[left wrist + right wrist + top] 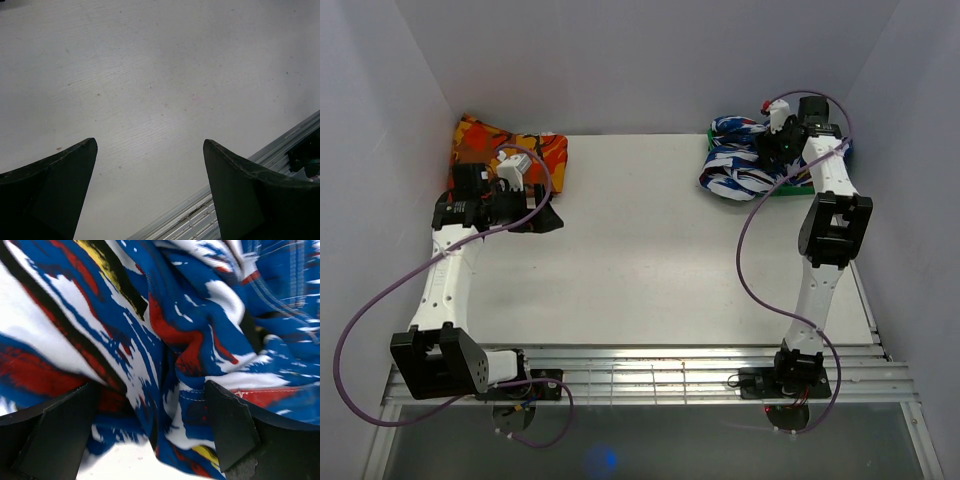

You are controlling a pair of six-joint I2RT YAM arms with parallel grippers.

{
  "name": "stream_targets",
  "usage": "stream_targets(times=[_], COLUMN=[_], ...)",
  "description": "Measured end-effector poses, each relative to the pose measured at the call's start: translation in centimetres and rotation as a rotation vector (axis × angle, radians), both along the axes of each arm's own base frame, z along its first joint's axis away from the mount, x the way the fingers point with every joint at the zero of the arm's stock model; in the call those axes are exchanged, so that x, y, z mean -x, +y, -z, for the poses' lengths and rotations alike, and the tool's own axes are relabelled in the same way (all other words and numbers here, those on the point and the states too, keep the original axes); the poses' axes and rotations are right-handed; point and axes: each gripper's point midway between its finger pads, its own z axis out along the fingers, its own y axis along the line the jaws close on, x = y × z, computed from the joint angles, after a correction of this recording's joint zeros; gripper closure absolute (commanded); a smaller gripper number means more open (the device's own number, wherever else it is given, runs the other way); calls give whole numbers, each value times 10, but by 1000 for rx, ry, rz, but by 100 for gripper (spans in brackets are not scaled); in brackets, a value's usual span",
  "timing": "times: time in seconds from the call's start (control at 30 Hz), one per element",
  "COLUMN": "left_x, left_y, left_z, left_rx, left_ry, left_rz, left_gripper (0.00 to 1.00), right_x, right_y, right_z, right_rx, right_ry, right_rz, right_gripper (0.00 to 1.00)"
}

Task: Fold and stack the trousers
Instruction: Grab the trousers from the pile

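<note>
Right gripper (150,385) fingers, dark and wedge-shaped, fill the 2 lower corners of the right wrist view. The jaws stand spread wide and released, with nothing pinched between them. Directly beyond the fingertips lie the trousers (175,315), a crumpled mass of blue, white and black streaked fabric with red and yellow patches, creased into deep folds.

From above, the trousers form 1 unfolded heap at the far right corner of the table (650,240). The right arm reaches over the heap, and a green edge (790,188) shows beneath its near right side.

Left gripper (149,141) jaws are likewise spread apart and released, holding nothing, above bare white tabletop. A metal rail (200,212) crosses the lower right corner of the left wrist view.

At the far left corner lies an orange, red and yellow patterned folded cloth (480,140). The left arm's wrist overlaps it in the top view, and it sits well apart from the trousers.
</note>
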Motion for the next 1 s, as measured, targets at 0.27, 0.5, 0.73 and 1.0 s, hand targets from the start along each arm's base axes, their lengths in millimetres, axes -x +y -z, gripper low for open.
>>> stream_targets(times=[0.27, 0.5, 0.73, 1.0], left_x=[-5, -6, -8, -16], left_y=[0, 2, 7, 14], left_z=[3, 3, 4, -1], left_rx=[1, -3, -26, -50], left_ry=[1, 0, -1, -21], left_rz=[-2, -13, -35, -81], left_gripper=[2, 2, 2, 2], right_x=[-21, -46, -57, -45], right_y=[-5, -23, -32, -25], right_z=[51, 49, 29, -114], right_rx=[74, 173, 179, 46], right_ry=[23, -69, -141, -384], right_rz=[43, 138, 214, 296], right_gripper=[6, 92, 92, 92])
